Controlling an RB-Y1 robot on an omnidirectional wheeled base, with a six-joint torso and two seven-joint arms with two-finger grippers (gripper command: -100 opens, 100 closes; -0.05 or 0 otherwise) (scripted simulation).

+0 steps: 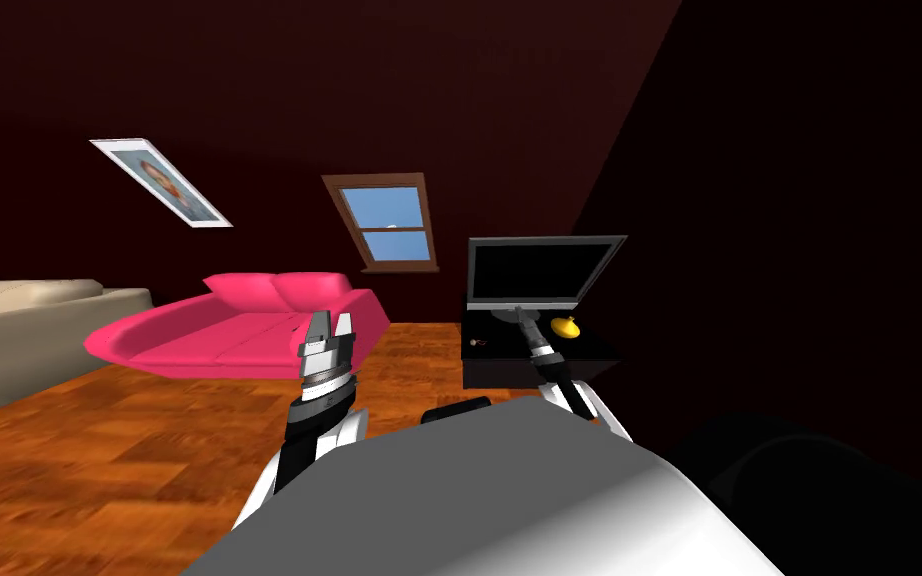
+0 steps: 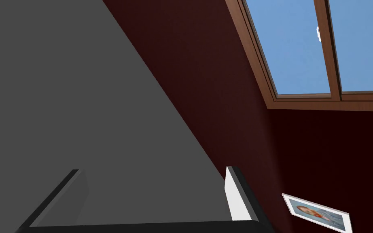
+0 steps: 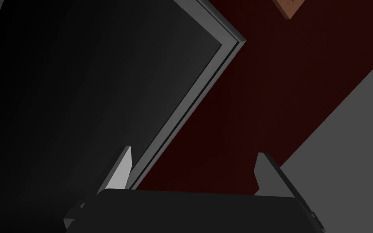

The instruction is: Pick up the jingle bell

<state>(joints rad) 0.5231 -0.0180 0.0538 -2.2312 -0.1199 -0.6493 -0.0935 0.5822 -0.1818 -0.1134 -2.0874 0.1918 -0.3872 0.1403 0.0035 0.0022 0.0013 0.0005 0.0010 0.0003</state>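
Observation:
A small yellow rounded thing with a knob on top, the jingle bell (image 1: 566, 327), rests on a black stand (image 1: 589, 362) just right of a TV's foot. My right gripper (image 1: 523, 318) reaches over the stand, a little left of the bell and apart from it, near the TV's foot. In the right wrist view that gripper (image 3: 194, 156) is open and empty, facing the dark TV screen (image 3: 80, 101) and its grey frame. My left gripper (image 1: 331, 323) is held up in front of the pink sofa; in its wrist view the left gripper (image 2: 153, 172) is open and holds nothing.
The TV (image 1: 539, 270) stands on the black stand against a dark red wall. A tiny object (image 1: 479, 343) lies on the stand's left part. A pink sofa (image 1: 239, 330) and a beige sofa (image 1: 19, 330) stand to the left on a wooden floor (image 1: 129, 450).

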